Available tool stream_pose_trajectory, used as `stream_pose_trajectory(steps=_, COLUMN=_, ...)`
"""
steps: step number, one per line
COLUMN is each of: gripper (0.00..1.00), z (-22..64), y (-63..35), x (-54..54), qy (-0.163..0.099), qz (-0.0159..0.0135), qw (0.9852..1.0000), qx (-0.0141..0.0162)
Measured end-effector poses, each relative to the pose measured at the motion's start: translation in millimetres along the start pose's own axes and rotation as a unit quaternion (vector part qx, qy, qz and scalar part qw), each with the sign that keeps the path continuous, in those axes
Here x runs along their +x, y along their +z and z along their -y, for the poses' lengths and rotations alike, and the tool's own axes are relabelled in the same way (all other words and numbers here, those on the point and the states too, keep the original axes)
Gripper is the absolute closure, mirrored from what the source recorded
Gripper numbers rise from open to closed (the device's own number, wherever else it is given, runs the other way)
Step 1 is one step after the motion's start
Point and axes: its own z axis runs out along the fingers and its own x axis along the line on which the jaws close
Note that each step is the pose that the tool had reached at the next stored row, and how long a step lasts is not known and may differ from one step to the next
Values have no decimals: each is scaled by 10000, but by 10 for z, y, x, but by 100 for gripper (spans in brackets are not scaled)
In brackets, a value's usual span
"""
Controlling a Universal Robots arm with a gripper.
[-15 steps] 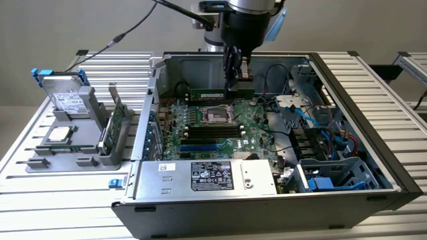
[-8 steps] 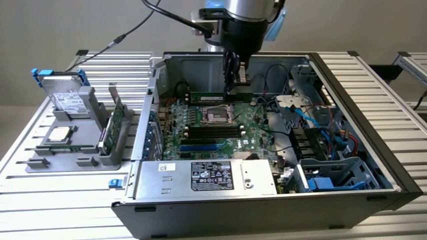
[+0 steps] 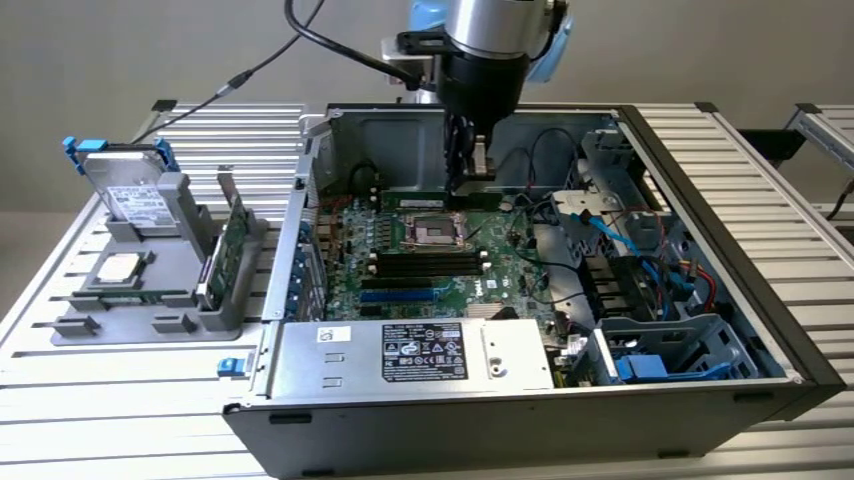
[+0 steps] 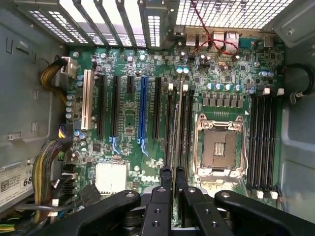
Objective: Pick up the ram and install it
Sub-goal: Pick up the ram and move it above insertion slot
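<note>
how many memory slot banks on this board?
2. One bank lies between the CPU socket and the expansion slots, under the ram that the hand holds; the ram partly hides it. The other bank flanks the socket's opposite side.

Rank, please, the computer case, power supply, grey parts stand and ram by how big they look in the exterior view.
1. computer case
2. grey parts stand and power supply: they look about alike, so I won't split them
3. ram, gripped by the tool
</note>
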Motion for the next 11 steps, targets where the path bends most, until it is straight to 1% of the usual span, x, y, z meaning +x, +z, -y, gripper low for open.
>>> stream_pose_trajectory(steps=4, gripper=86, z=-51, y=60, x=-28, qy=1, qz=-10, qw=10000, qx=15)
stream_pose_trajectory(steps=5, gripper=86, z=-89, y=123, x=-68, qy=2, qz=-22, qw=10000, qx=25)
stream_pose_trajectory(steps=6, gripper=86, z=-89, y=160, x=-99, qy=2, qz=-24, qw=10000, qx=27)
stream_pose_trajectory(steps=7, gripper=86, z=-84, y=292, x=-170, qy=2, qz=-34, qw=10000, qx=33)
stream_pose_trajectory(steps=8, gripper=86, z=-74, y=430, x=-171, qy=2, qz=-34, qw=10000, qx=36)
stream_pose_trajectory(steps=11, gripper=86, z=-69, y=486, x=-171, qy=1, qz=-36, qw=10000, qx=36)
